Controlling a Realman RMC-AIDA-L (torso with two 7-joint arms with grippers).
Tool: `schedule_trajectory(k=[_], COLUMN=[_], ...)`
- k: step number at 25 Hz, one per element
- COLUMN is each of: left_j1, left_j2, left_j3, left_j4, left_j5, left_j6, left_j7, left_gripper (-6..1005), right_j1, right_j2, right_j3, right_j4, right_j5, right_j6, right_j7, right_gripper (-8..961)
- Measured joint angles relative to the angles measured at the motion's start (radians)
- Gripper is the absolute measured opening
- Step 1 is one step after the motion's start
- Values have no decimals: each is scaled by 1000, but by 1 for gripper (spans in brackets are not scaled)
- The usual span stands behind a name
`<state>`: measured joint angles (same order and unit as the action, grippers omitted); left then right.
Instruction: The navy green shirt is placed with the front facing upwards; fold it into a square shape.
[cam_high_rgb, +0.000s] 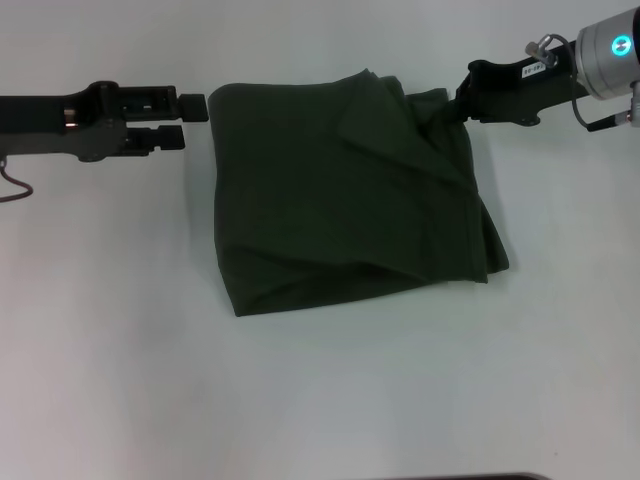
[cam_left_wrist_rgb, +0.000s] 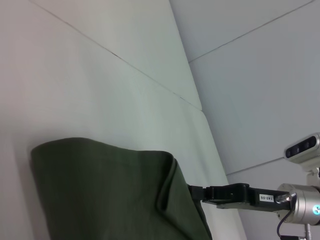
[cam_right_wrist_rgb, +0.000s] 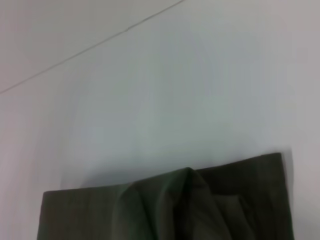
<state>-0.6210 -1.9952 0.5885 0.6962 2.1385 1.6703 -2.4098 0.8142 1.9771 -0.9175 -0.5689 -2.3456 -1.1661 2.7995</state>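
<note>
The navy green shirt (cam_high_rgb: 345, 195) lies folded into a rough square on the white bench (cam_high_rgb: 320, 400), nearer the far edge than the near one and about midway between the bench's left and right sides. No lettering or collar shows; only plain dark olive cloth faces up. The fold is loose: a diagonal crease runs across the upper layer, and along the right side several layers stick out unevenly, with 1 lower corner (cam_high_rgb: 495, 262) poking past the rest toward the right edge of the bench.

The left gripper (cam_high_rgb: 195, 120) sits at the shirt's far left corner, just beside the cloth. Its 2 dark fingers (cam_high_rgb: 193, 103) stand wide apart, and nothing is between them.

The right gripper (cam_high_rgb: 455, 105) reaches in from the right side of the bench to the shirt's far right corner, where the cloth bunches up against its tip. The very ends of the fingers there are lost against the dark folds, so whether they pinch the fabric cannot be told. The left wrist view shows the same arm (cam_left_wrist_rgb: 240, 193) meeting the shirt's edge (cam_left_wrist_rgb: 172, 200).
</note>
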Motion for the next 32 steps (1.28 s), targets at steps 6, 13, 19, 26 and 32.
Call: schedule_trajectory(k=[6,13,19,26,32], left_j1=[2,0,-4,-7,-8], left_j2=[0,-1,-6,-3,-2], left_j3=[0,1,0,-2,-4], left_j4=[-1,-1,-1,-1,-1], left_j5=[0,0,0,0,-2], left_j6=[3,8,9,11,11], left_j7=[0,0,-2,-6,-7], left_gripper=[730,729,729,729,729], right_j1=[-3,-10,23,66,92], right_j2=[-10,-37,-18,14,17], right_j3=[2,75,78,25,16], right_j4=[0,-11,-12,-14,-14], right_j5=[-2,4,6,4,4], right_j6=[-5,-34,-88,-99,-93], right_j7=[2,6,-1,-34,-44], right_gripper=[36,184,269,301,355])
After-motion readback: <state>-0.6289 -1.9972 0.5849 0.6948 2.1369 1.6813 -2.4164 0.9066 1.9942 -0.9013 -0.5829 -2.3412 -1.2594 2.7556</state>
